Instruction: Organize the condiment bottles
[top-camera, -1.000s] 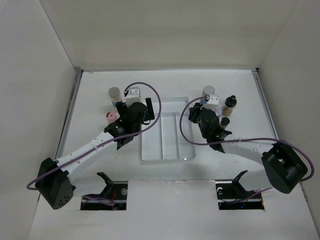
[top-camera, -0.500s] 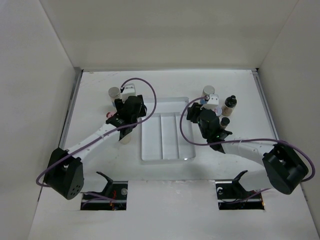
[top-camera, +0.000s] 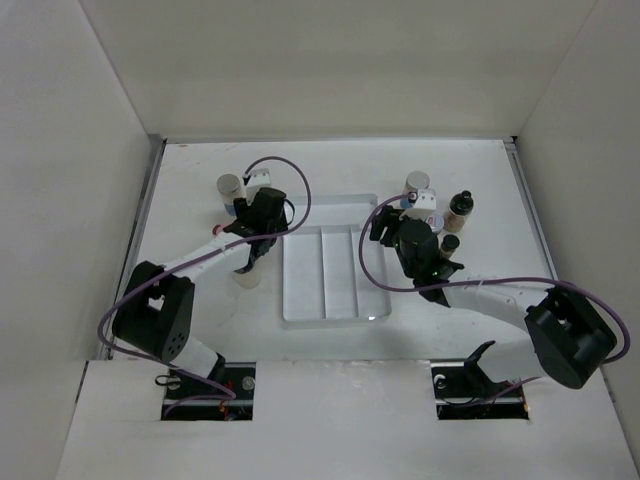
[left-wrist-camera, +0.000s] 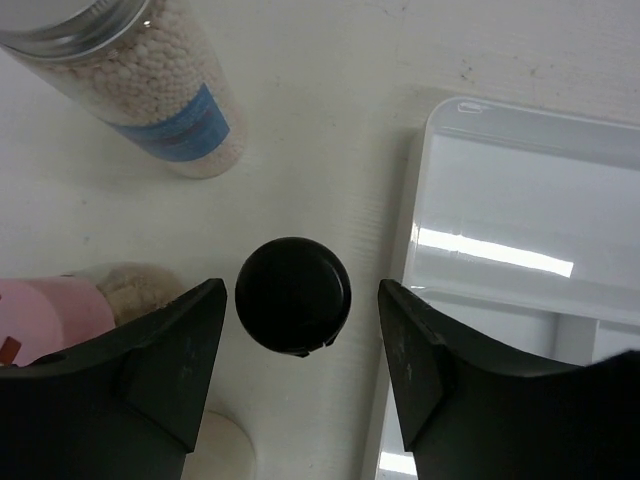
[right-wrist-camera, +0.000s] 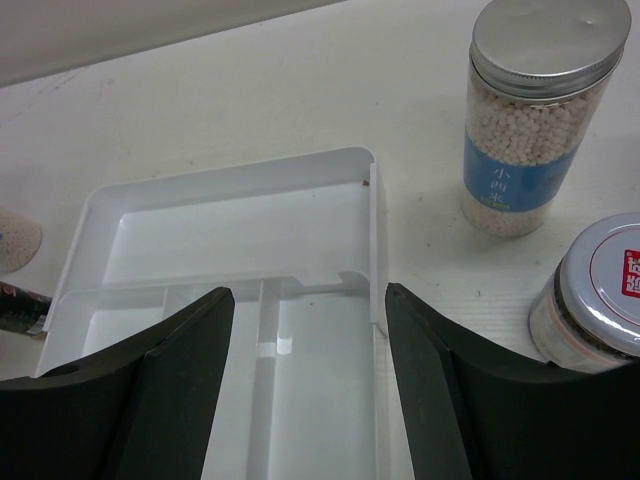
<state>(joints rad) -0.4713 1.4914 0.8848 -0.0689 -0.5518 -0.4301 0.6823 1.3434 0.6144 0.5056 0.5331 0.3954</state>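
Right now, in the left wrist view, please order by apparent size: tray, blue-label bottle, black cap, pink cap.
1. Tray, though cropped.
2. Blue-label bottle, also cropped.
3. Black cap.
4. Pink cap; the left claw hides part of it, so third versus fourth is unsure.

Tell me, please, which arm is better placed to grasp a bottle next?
Left. The left gripper is open with a black-capped bottle standing between its fingers. The right gripper is open over the clear divided tray with nothing between its fingers; a blue-labelled bottle stands off to its side.
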